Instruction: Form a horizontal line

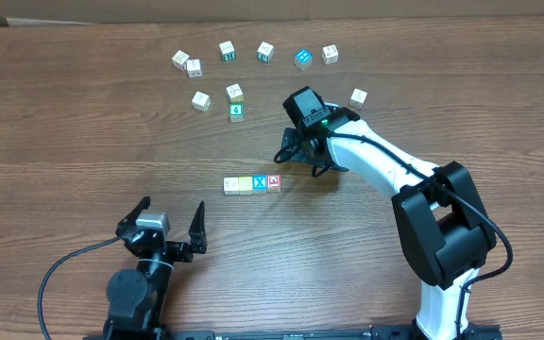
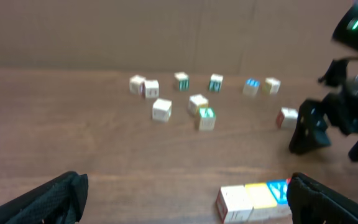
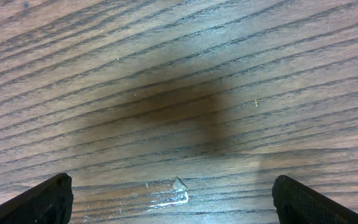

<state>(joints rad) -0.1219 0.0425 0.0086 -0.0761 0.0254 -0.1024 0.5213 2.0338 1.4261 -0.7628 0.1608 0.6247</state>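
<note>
A short row of small cubes (image 1: 252, 183) lies on the wooden table, left to right: white, yellow, blue with an X, red-and-white. It also shows in the left wrist view (image 2: 253, 200). Several loose cubes lie at the back, among them a green "4" cube (image 1: 236, 110), a blue cube (image 1: 302, 59) and a white cube (image 1: 358, 97). My right gripper (image 1: 302, 156) is open and empty, just right of and behind the row; its wrist view shows only bare wood (image 3: 179, 112). My left gripper (image 1: 168, 219) is open and empty near the front edge.
The loose cubes spread in an arc across the back (image 2: 197, 99). A small chipped spot (image 3: 166, 193) marks the wood under the right gripper. The right arm (image 1: 385, 170) reaches in from the front right.
</note>
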